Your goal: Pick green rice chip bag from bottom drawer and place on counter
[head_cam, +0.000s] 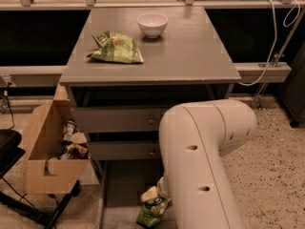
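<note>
The green rice chip bag (153,210) lies on the floor of the open bottom drawer (119,190) at the bottom centre. The gripper (159,192) reaches down to the bag's top end from under the big white arm (200,166), which hides most of it. The grey counter (190,51) spans the upper centre of the view, well above the drawer.
A paler flat green bag (116,48) and a white bowl (152,24) sit on the counter. Two shut drawer fronts with knobs (119,119) are above the open drawer. An open cardboard box (50,151) of snacks stands to the left. A cable (267,46) hangs at right.
</note>
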Motion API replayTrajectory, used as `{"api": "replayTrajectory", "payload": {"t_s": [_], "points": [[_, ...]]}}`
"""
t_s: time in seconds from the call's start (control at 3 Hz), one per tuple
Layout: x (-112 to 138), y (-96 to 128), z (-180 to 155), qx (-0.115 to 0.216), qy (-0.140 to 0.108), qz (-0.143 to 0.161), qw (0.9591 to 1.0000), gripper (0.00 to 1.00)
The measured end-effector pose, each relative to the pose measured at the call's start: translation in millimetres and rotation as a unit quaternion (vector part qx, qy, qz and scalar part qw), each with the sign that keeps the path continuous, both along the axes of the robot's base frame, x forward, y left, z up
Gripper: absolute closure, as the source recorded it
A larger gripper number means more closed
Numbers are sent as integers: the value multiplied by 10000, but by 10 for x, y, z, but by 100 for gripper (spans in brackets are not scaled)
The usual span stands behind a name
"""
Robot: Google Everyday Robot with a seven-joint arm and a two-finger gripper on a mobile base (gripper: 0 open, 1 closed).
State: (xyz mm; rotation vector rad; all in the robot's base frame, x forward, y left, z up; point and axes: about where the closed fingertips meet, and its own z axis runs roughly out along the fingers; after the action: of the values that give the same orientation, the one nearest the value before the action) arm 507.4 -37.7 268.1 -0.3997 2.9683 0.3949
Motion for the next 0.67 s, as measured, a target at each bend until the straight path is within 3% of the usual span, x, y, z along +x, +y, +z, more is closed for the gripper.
{"api": "replayTrajectory", "payload": {"t_s": [0.67], "points": [[295,108,-544,-16,343,-8,9994,0]]}}
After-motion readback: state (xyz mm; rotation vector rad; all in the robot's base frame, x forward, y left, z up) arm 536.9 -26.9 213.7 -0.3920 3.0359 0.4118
